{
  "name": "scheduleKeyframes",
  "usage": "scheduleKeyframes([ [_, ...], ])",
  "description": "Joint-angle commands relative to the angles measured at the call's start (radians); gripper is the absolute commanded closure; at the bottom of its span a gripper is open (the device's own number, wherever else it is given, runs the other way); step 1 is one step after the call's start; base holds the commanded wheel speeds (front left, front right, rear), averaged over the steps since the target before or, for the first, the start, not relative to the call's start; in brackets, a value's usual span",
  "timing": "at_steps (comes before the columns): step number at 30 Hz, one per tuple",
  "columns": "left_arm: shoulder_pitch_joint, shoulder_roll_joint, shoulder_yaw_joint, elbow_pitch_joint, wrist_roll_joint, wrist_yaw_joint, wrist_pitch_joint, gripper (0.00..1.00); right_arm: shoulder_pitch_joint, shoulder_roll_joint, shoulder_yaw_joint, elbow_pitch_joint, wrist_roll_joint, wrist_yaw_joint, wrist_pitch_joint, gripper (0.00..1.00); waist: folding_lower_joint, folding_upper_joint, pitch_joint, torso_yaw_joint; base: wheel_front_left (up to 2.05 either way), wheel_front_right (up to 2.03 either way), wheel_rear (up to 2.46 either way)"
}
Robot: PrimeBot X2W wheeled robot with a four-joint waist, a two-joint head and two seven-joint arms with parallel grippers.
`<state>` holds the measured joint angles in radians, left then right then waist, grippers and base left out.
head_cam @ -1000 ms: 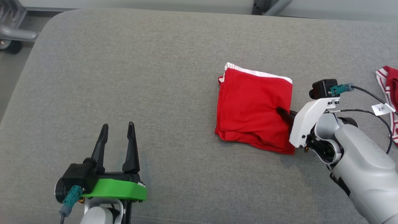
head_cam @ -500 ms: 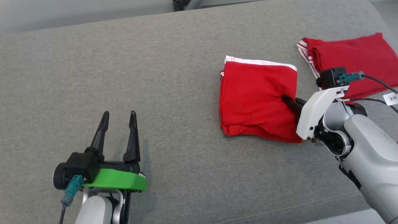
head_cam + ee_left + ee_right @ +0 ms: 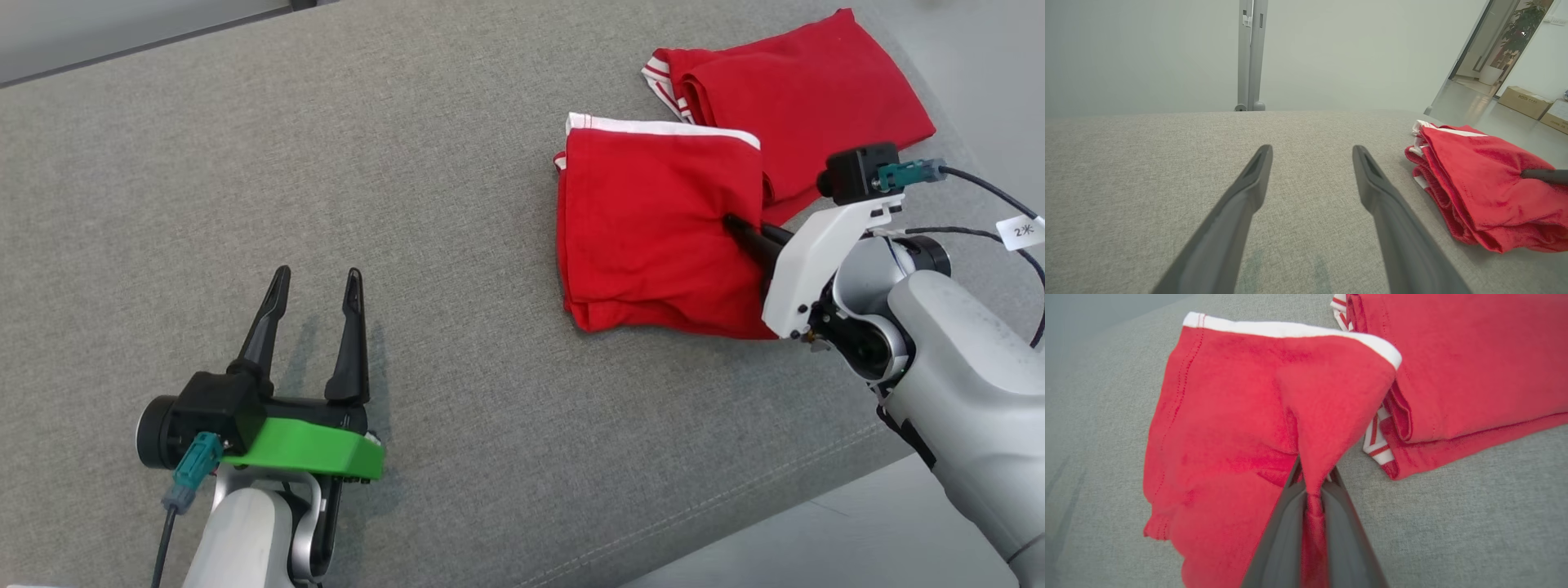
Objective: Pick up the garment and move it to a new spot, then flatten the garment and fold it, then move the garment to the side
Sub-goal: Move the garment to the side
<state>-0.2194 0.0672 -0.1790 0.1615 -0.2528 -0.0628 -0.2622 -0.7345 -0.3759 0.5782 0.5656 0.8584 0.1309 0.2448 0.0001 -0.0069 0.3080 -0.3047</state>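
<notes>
Head view: grey fabric-covered bench (image 3: 424,163) lies under both arms. Its edge drops off beneath the right forearm.
Garment: red with a white band (image 3: 653,220), folded to a rough square. It sits on the bench directly ahead of the right end effector (image 3: 733,223), and the side nearest that end effector is the one being gripped.
Second garment: red with red-white striped trim (image 3: 816,90), folded flat on the bench. It lies beyond the right end effector's fingertips and off to their right. It meets the garment's far corner; touching or overlapped, cannot tell.
Right end effector: clenched on a pinch of the garment's top layer.
Right wrist view: a ridge of red cloth is drawn up between the two dark fingers. The rest of the stack is down on the bench.
Left end effector: released (image 3: 317,276), fingers spread, low over the bench. The garment is well apart, off to its right.
Left wrist view: the garment is at the right edge, with one dark finger of the other arm poking into it.
Cable tag: small and white (image 3: 1020,233), on the cable behind the right end effector.
</notes>
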Motion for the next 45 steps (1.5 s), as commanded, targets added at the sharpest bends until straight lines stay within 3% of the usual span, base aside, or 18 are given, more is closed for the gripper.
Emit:
scheduleKeyframes([
  [1, -0.008, 0.009, 0.005, 0.0, 0.001, -0.003, -0.003, 0.0, -0.021, -0.01, 0.003, -0.006, -0.008, -0.001, -0.003, 1.0, -0.0001, 0.0069, 0.009, -0.002, 0.0, 0.0, 0.0],
  [24, -0.009, -0.003, -0.001, -0.009, 0.001, -0.005, -0.003, 0.0, -0.223, -0.263, 0.0, 0.004, -0.128, -0.001, 0.164, 1.0, -0.0001, 0.0069, 0.037, 0.112, 0.0, 0.0, 0.0],
  [32, -0.031, 0.001, -0.024, -0.013, 0.019, -0.013, -0.003, 0.0, -0.285, -0.314, -0.01, 0.134, -0.218, -0.001, 0.141, 1.0, -0.0001, 0.0069, 0.085, 0.177, 0.0, 0.0, 0.0],
  [45, -0.054, 0.008, -0.056, -0.011, 0.031, -0.012, 0.0, 0.0, -0.349, -0.32, -0.024, 0.352, -0.321, -0.001, 0.029, 1.0, -0.0001, 0.0069, 0.15, 0.257, 0.0, 0.0, 0.0],
])
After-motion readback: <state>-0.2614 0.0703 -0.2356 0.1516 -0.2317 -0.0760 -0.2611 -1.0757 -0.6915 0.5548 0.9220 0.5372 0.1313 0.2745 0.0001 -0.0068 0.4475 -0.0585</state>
